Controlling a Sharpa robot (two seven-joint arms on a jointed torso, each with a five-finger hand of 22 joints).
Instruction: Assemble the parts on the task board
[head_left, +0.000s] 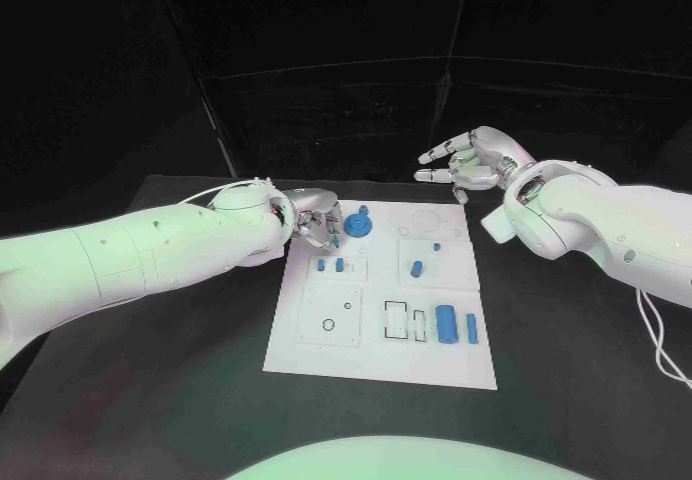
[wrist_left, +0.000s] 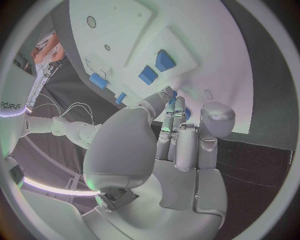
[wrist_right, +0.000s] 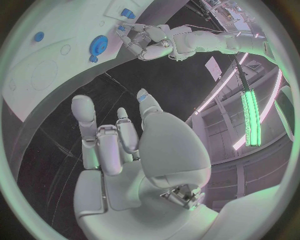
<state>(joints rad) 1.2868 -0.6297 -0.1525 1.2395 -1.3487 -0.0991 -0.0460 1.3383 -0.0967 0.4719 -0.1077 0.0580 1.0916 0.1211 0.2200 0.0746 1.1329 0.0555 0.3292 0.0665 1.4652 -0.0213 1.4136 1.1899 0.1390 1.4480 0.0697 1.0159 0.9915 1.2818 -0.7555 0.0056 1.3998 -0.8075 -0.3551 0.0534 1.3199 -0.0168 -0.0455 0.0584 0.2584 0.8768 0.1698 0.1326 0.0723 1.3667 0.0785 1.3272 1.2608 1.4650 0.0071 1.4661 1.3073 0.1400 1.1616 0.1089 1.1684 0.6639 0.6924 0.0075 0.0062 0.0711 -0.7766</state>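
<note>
A white task board (head_left: 378, 365) lies in the middle of a black table (head_left: 159, 400), its long side running away from the robot. Small blue parts are spread over the board: a round disc-shaped part (head_left: 359, 224) near the far left corner, two small blocks (head_left: 330, 266) side by side just nearer the robot, a short peg (head_left: 417, 267) on the right half with a tiny piece (head_left: 436, 246) beyond it, and, in the near right section, a thick cylinder (head_left: 449, 323) standing beside a thin bar (head_left: 470, 327); next to these are outlined rectangular recesses (head_left: 405, 322), and the near left panel carries a small ring-shaped opening (head_left: 329, 325). The left hand (head_left: 313, 222) rests at the far left edge of the board, beside the disc-shaped part and touching or almost touching the board surface; in the left wrist view its fingers (wrist_left: 177, 131) lie pressed close together and stretched toward the board, with blue at the fingertips, but whether a part is actually pinched there cannot be told. The right hand (head_left: 472, 160) is held above the table beyond the board's far right corner, well apart from every part; its fingers (wrist_right: 84, 120) are spread and slightly curled, and they hold nothing. The right wrist view shows the disc-shaped part (wrist_right: 98, 45) on the board with the left hand (wrist_right: 145, 42) beside it.
</note>
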